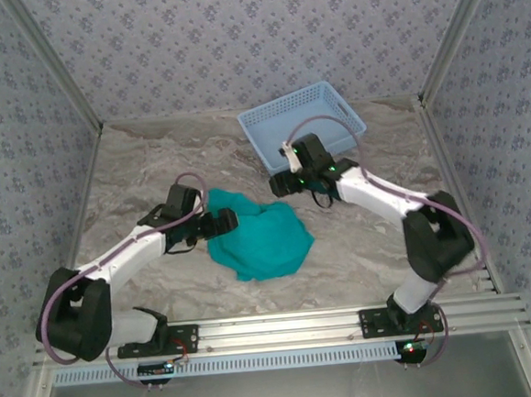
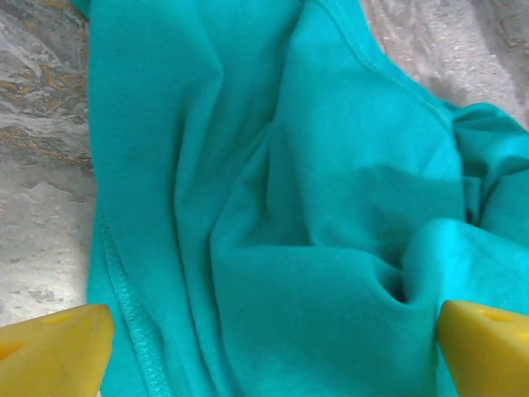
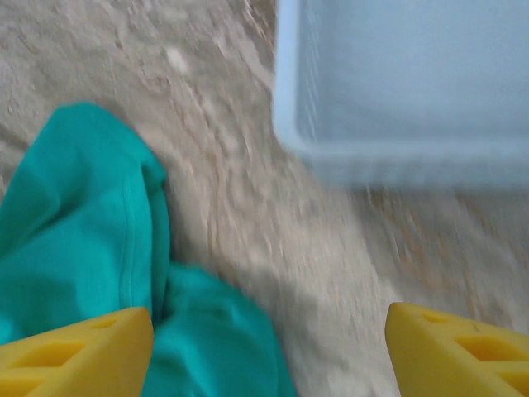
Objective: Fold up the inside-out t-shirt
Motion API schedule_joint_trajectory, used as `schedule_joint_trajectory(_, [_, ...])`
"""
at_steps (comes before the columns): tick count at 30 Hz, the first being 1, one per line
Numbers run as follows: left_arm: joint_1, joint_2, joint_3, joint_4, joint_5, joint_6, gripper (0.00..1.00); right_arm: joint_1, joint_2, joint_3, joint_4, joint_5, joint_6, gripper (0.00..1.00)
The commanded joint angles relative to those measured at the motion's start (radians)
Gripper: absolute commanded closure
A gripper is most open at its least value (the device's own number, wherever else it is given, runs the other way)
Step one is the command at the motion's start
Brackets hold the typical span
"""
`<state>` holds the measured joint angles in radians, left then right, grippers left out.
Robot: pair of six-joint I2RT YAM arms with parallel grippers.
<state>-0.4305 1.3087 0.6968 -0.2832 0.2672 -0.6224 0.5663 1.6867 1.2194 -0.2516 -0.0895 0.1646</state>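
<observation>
Patterned walls enclose a marbled table, where the t-shirt lies crumpled mid-table, near a blue basket. From the left wrist, the left end effector stands wide open over rumpled teal cloth. From the right wrist, blurred, the right end effector is open above bare table, the t-shirt at one finger.

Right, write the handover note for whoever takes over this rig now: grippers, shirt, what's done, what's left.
Left gripper: open, low over the t-shirt, holding nothing.
Right gripper: open, empty, above the table between the shirt's far edge and the basket.
T-shirt: a crumpled heap on the table's near middle, clear of the basket.
Done: no fold shows; the cloth is bunched and creased.
Left: spread it flat, then make every fold.
</observation>
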Motion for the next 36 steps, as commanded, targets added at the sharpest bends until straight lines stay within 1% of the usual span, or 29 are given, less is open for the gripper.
schedule_joint_trajectory(1, [-0.004, 0.010, 0.038, 0.016, -0.028, -0.012, 0.00, 0.016, 0.165, 0.169, 0.025, 0.052, -0.078, 0.28])
schedule_joint_trajectory(3, [-0.004, -0.001, 0.042, -0.007, -0.043, -0.008, 0.00, 0.011, 0.281, 0.294, -0.027, 0.062, -0.106, 0.35])
schedule_joint_trajectory(4, [-0.004, -0.011, 0.041, -0.018, -0.050, -0.005, 0.00, 0.011, 0.333, 0.348, -0.048, 0.072, -0.112, 0.37])
schedule_joint_trajectory(5, [-0.003, -0.020, 0.038, -0.024, -0.060, -0.006, 0.00, 0.009, 0.370, 0.386, -0.062, 0.073, -0.122, 0.39])
schedule_joint_trajectory(6, [-0.003, -0.031, 0.029, -0.025, -0.067, -0.007, 0.00, 0.010, 0.406, 0.424, -0.078, 0.085, -0.130, 0.44])
schedule_joint_trajectory(7, [-0.003, -0.045, 0.019, -0.026, -0.073, -0.007, 0.00, 0.010, 0.434, 0.460, -0.100, 0.093, -0.139, 0.55])
schedule_joint_trajectory(8, [-0.002, -0.054, 0.014, -0.029, -0.078, -0.007, 0.00, 0.011, 0.450, 0.484, -0.121, 0.117, -0.142, 0.63])
schedule_joint_trajectory(9, [-0.002, -0.061, 0.008, -0.032, -0.082, -0.008, 0.00, 0.012, 0.455, 0.496, -0.142, 0.153, -0.136, 0.67])
schedule_joint_trajectory(11, [-0.002, -0.071, 0.000, -0.034, -0.087, -0.010, 0.00, 0.005, 0.432, 0.469, -0.155, 0.197, -0.114, 0.75])
schedule_joint_trajectory(12, [-0.002, -0.074, -0.003, -0.031, -0.087, -0.009, 0.00, -0.008, 0.411, 0.438, -0.156, 0.197, -0.097, 0.78])
schedule_joint_trajectory(14, [-0.002, -0.075, -0.005, -0.028, -0.088, -0.008, 0.00, -0.041, 0.361, 0.377, -0.160, 0.177, -0.057, 0.86])
schedule_joint_trajectory(15, [-0.002, -0.073, -0.004, -0.026, -0.086, -0.005, 0.00, -0.058, 0.333, 0.340, -0.159, 0.174, -0.034, 0.88])
schedule_joint_trajectory(17, [-0.002, -0.066, 0.003, -0.022, -0.080, -0.003, 0.00, -0.084, 0.265, 0.268, -0.160, 0.175, -0.002, 0.91])
schedule_joint_trajectory(20, [-0.002, -0.051, 0.016, -0.016, -0.062, 0.006, 0.00, -0.101, 0.173, 0.174, -0.175, 0.206, 0.046, 0.92])
schedule_joint_trajectory(22, [-0.001, -0.040, 0.026, -0.013, -0.052, 0.011, 0.00, -0.110, 0.134, 0.134, -0.208, 0.254, 0.094, 0.93])
schedule_joint_trajectory(25, [-0.002, -0.027, 0.033, -0.003, -0.039, 0.010, 0.00, -0.145, 0.116, 0.114, -0.275, 0.343, 0.204, 0.93])
schedule_joint_trajectory(26, [-0.002, -0.021, 0.034, 0.000, -0.035, 0.011, 0.00, -0.160, 0.117, 0.117, -0.287, 0.373, 0.239, 0.95])
schedule_joint_trajectory(27, [-0.001, -0.017, 0.038, 0.003, -0.030, 0.010, 0.00, -0.182, 0.120, 0.123, -0.304, 0.408, 0.294, 0.98])
schedule_joint_trajectory(28, [-0.001, -0.012, 0.041, 0.005, -0.025, 0.009, 0.00, -0.199, 0.124, 0.132, -0.319, 0.426, 0.356, 1.00])
schedule_joint_trajectory(31, [-0.004, -0.008, 0.045, 0.003, -0.011, 0.007, 0.00, -0.239, 0.145, 0.179, -0.345, 0.455, 0.569, 0.99])
schedule_joint_trajectory(33, [-0.005, -0.014, 0.041, 0.003, -0.012, 0.004, 0.00, -0.248, 0.167, 0.218, -0.345, 0.507, 0.721, 0.97])
schedule_joint_trajectory(34, [-0.005, -0.019, 0.038, 0.004, -0.011, 0.000, 0.00, -0.248, 0.184, 0.243, -0.363, 0.539, 0.780, 0.95])
schedule_joint_trajectory(36, [-0.005, -0.025, 0.038, 0.003, -0.011, -0.001, 0.00, -0.253, 0.227, 0.300, -0.386, 0.574, 0.883, 0.95])
